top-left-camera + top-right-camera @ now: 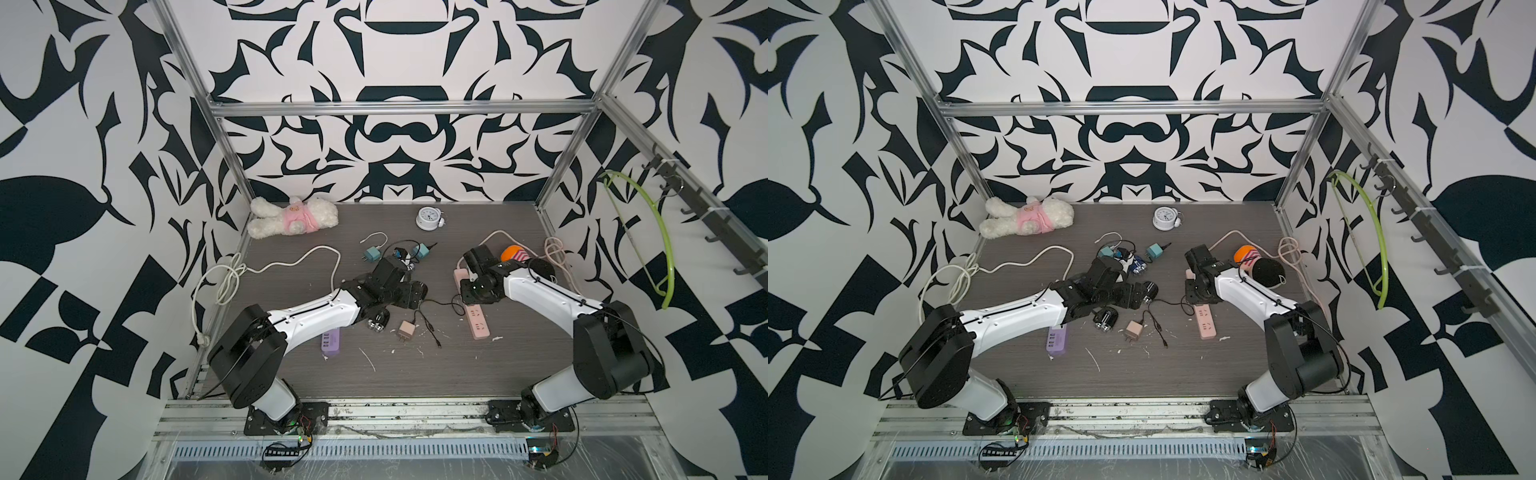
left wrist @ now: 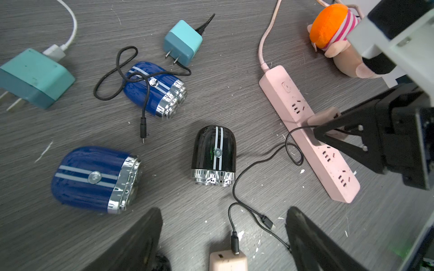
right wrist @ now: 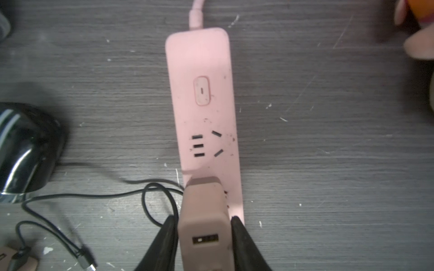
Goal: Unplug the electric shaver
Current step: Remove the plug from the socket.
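- Note that the right end effector is closed on the pinkish-beige plug adapter; you see one finger pressed to each side.
- The adapter stands on the pink power strip, with one bare socket between it and the switch.
- The black electric shaver with white stripes lies on the grey wood-grain counter, near the strip, touched by neither end effector.
- Your left end effector hangs over the counter, jaws wide apart, holding nothing.
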`<state>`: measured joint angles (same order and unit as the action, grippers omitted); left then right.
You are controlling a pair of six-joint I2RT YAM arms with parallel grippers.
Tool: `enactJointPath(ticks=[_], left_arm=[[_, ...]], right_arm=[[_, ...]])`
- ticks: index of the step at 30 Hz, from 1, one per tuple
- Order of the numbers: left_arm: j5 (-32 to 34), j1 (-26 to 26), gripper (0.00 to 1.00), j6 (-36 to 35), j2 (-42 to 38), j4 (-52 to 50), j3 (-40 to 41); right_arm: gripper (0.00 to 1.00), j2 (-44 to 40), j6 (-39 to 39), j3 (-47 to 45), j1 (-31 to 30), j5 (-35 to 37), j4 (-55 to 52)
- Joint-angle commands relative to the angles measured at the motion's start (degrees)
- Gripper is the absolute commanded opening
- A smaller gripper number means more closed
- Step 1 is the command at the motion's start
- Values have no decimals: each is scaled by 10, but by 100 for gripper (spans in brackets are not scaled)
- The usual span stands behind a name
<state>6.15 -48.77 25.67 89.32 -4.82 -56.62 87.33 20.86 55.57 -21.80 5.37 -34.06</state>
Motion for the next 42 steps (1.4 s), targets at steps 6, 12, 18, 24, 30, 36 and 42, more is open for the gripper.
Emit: enactJointPath(ticks=[6,12,18,24,30,36,42], left_arm=[[-25,-1,90,13,2,44,6],[-82,1,93,42,64,122,-14],[-185,15,93,98,163,213,-57],[-289,44,93,193,212,377,-50],[-359,49,94,249,239,490,-54],[-390,49,94,280,271,543,-68],[-357,44,94,216,261,424,-93]], right_arm=[[20,-17,3,-7,-1,3,-5],[0,-62,-6,-24,-2,-29,18],[0,-180,-21,-86,-3,-47,79],[0,-241,-35,-100,-4,-61,79],[0,-254,-32,-108,-4,-80,91],[0,-260,-29,-104,-6,-94,96],[0,-269,-22,-100,-9,-105,100]])
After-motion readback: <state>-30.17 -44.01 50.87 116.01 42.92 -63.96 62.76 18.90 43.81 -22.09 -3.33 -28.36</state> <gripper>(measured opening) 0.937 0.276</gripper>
